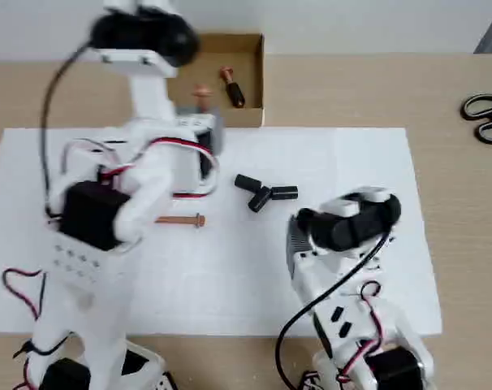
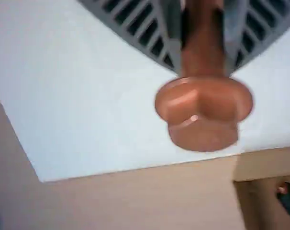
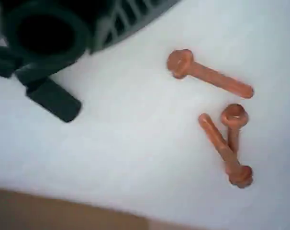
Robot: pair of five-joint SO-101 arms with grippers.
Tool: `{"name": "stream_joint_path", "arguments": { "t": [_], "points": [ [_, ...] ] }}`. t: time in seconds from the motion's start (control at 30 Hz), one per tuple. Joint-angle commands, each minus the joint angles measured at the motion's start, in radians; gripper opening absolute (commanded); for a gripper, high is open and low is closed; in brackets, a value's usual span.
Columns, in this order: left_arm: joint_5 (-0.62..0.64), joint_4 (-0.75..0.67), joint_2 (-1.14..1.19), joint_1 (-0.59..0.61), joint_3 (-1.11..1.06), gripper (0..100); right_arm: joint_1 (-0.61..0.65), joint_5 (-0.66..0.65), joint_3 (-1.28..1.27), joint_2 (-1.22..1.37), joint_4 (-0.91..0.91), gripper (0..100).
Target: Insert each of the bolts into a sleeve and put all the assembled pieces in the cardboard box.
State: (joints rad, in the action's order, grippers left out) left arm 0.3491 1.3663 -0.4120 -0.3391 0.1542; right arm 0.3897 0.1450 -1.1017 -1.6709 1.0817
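While reading the left wrist view, log left gripper (image 2: 202, 48) clenched on the shank of a copper-coloured flanged metal bolt (image 2: 202, 115), head free beyond the jaw tips. Switching to the high view, place that bolt at upper centre of frame, over the lower left part of the open brown cardboard box (image 1: 260, 81), long axis running up-down, head toward the top edge. Log right gripper (image 3: 51, 26) lower and right of centre, apparently closed around a black hollow cylindrical sleeve (image 3: 45, 34), open bore facing the right wrist camera. Judge bolt well apart from held sleeve: up and left of it, three loose black sleeves (image 1: 261, 197) lying between on the white paper sheet (image 1: 230, 276). Count one assembled bolt-and-sleeve piece (image 1: 232, 88) inside the box, three spare copper bolts (image 3: 209, 74) on the paper. Cannot tell how much shank tip stands exposed. Expect mating to need both long axes lined up first.
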Motion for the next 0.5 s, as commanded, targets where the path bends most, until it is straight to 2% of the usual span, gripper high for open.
{"name": "stream_joint_path", "arguments": {
  "t": [0.0, 0.23, 0.33, 0.47],
  "points": [
    [-0.002, -0.061, -0.037, -0.012, -0.015, 1, 0.031, 0.006, 0.002, -0.012, -0.036, 0.4],
    [0.075, -0.075, -0.069, -0.014, -0.018, 1, 0.142, 0.006, -0.002, -0.012, -0.036, 0.4],
    [0.072, -0.046, -0.212, -0.014, -0.024, 1, 0.143, 0.006, -0.002, -0.012, -0.036, 0.4],
    [0.005, -0.084, -0.397, -0.014, -0.162, 1, 0.143, 0.014, -0.003, -0.012, -0.036, 0.4]
  ]
}}
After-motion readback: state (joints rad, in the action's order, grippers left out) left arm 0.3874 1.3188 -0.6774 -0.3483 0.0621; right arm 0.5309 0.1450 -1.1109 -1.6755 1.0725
